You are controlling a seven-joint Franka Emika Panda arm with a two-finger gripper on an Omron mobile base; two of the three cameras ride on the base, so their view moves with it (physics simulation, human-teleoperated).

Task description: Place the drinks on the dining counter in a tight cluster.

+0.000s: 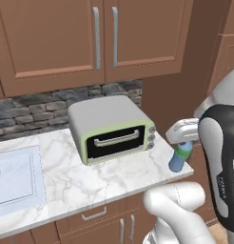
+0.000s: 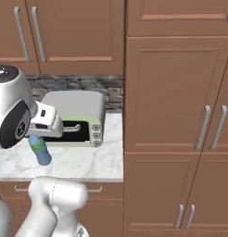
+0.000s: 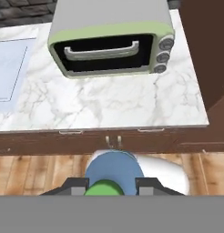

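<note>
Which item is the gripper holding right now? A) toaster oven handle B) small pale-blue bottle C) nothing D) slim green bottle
B: the gripper is shut on the small pale-blue bottle, lifted by the marble worktop's edge near the toaster oven.

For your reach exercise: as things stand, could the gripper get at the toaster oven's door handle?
Probably not yet: the gripper is shut on the pale-blue bottle, though nothing stands on the marble worktop before the door handle.

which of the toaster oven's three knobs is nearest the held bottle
The bottom knob on the toaster oven, lowest of the three, sits closest to the pale-blue bottle in the gripper.
</note>
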